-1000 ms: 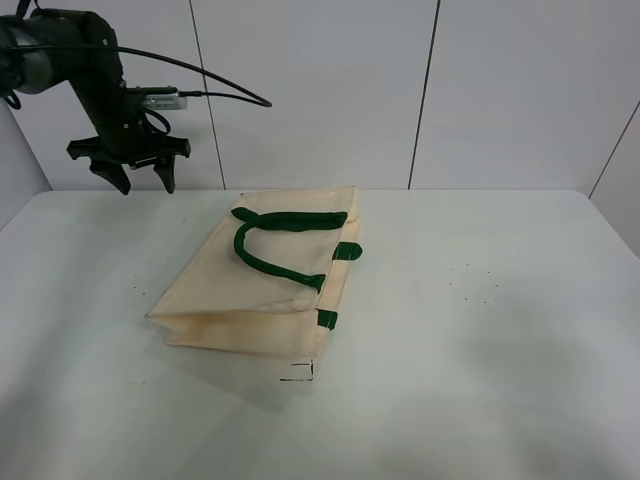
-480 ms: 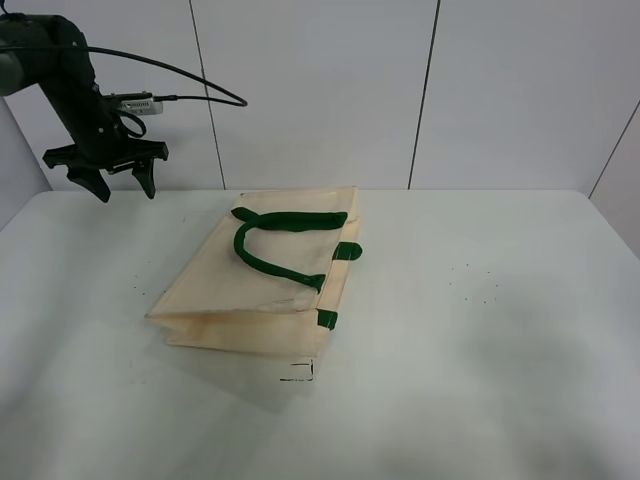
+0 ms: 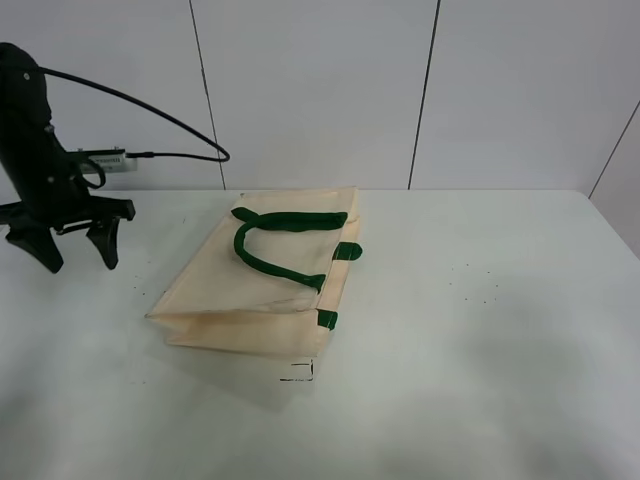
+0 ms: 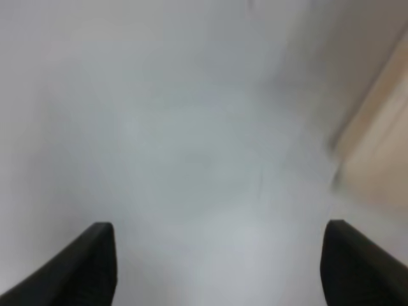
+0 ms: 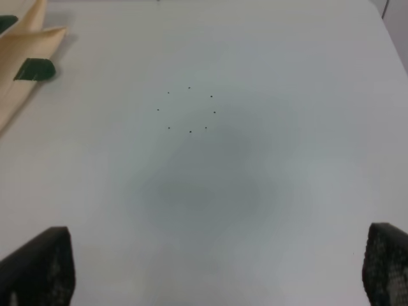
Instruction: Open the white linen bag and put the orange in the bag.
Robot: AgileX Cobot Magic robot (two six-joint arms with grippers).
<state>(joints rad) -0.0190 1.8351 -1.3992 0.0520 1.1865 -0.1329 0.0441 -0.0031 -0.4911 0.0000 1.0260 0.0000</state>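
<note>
While the white linen bag (image 3: 262, 277) is lying flat in the middle of the table (image 3: 480, 340), the left gripper (image 3: 68, 250) is hanging at nine o'clock from it, well apart, with its two fingers spread wide and holding nothing. In the left wrist view, the fingers (image 4: 76, 268) are standing far apart over blurry table. In the right wrist view, the right gripper (image 5: 217, 271) is spread wide too, over bare table, with the bag's corner at ten o'clock.

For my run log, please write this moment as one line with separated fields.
stage: bag not yet opened | white linen bag: flat on table, closed | orange: not visible | left tool: open, empty, beside bag | right tool: open, empty, above table
</note>
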